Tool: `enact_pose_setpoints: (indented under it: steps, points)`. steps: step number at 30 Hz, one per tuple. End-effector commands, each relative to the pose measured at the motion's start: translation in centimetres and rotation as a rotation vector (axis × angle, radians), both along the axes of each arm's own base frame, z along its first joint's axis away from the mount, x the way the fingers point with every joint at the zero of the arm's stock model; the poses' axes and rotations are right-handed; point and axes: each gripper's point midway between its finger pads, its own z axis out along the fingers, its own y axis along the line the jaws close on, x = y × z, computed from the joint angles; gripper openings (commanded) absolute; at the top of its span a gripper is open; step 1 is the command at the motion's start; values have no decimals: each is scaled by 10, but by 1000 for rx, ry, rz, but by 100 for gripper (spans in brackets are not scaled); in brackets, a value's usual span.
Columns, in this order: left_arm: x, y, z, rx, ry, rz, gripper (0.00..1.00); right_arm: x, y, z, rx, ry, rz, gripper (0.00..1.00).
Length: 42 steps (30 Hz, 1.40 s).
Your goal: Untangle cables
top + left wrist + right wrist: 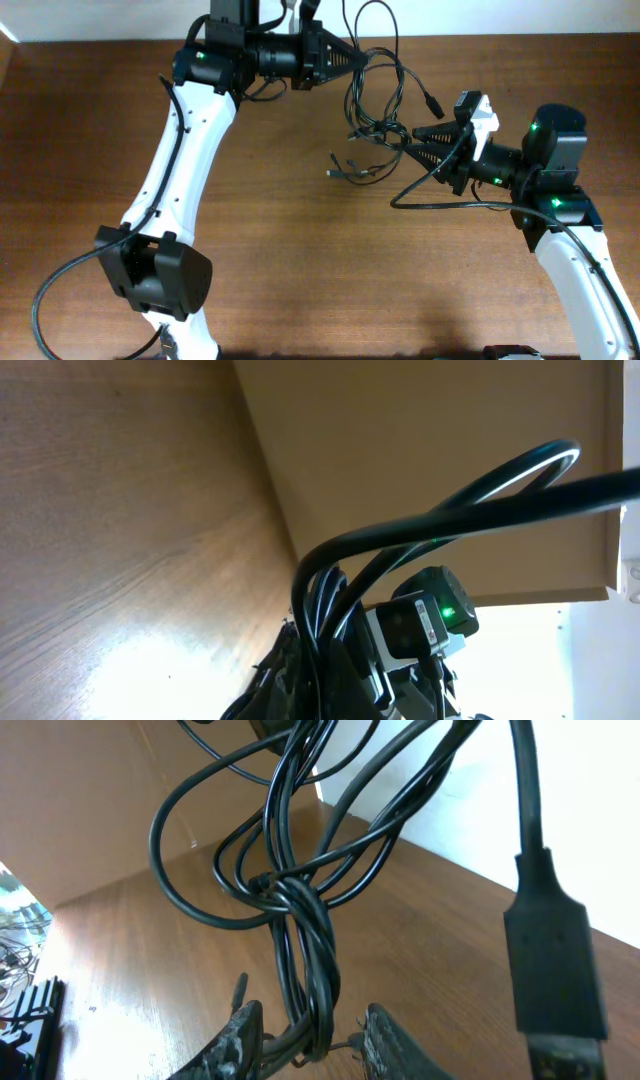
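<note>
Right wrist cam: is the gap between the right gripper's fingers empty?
No, a twisted bundle of thin black cables runs down between the right gripper's two fingers.

Left arm (185,140) stretching out long, white link running toward dark wrist (250,55), green light glowing on wrist. Left end effector (358,57) lying level, tips pointing toward right end effector, jaws clamping tight on cables (318,620).

Right arm (575,270) folding shorter, green lights glowing behind end effector. Right end effector (413,133) pointing back toward left end effector, sitting apart from it. Its fingers (235,1040) standing slightly apart, cables running between them.
</note>
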Motion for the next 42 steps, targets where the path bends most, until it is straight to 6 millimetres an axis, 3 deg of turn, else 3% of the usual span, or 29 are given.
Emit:
enact_pose_setpoints:
  steps: [1,3,6,8,14,15,16,17,18,19,24,29,33,36,38,40,42]
  points:
    - [-13,-4,26,-17,-39,-7,0,0,0,8,8,-13,11,32]
    - [-13,-6,25,-14,-36,-5,0,0,0,8,10,-13,15,22]
    - [-15,-10,25,-15,-26,-9,0,-2,1,8,14,-13,25,16]
    - [-14,-10,26,-17,-24,-7,0,-2,1,8,14,-13,25,4]
    - [-9,-8,28,-16,-51,11,0,-3,1,9,21,-6,29,4]
    - [-2,-6,25,5,-64,48,5,-3,1,10,28,5,26,4]
    - [2,-4,23,19,-90,65,21,-3,1,10,29,9,25,4]
    - [6,-2,21,37,-125,83,47,-2,1,10,33,17,23,4]
    - [12,0,18,73,-199,103,88,-2,1,10,39,28,20,4]
    - [18,3,13,116,-276,119,99,-2,1,10,42,35,19,4]
    - [28,14,-8,258,-399,146,99,-1,1,9,47,52,8,4]
    - [13,16,-25,360,-668,-26,100,-1,0,7,46,62,4,4]
    - [3,14,-34,398,-797,-124,100,-4,0,2,45,98,4,4]
    - [-4,3,-34,392,-832,-163,100,-6,0,-2,36,107,9,4]
    - [-12,-4,-38,398,-874,-212,100,-7,1,-4,35,119,10,4]
    - [-40,-18,-52,410,-982,-372,99,-9,1,-8,25,122,15,4]
    - [-51,-21,-61,432,-1001,-434,100,-9,1,-8,24,124,15,4]
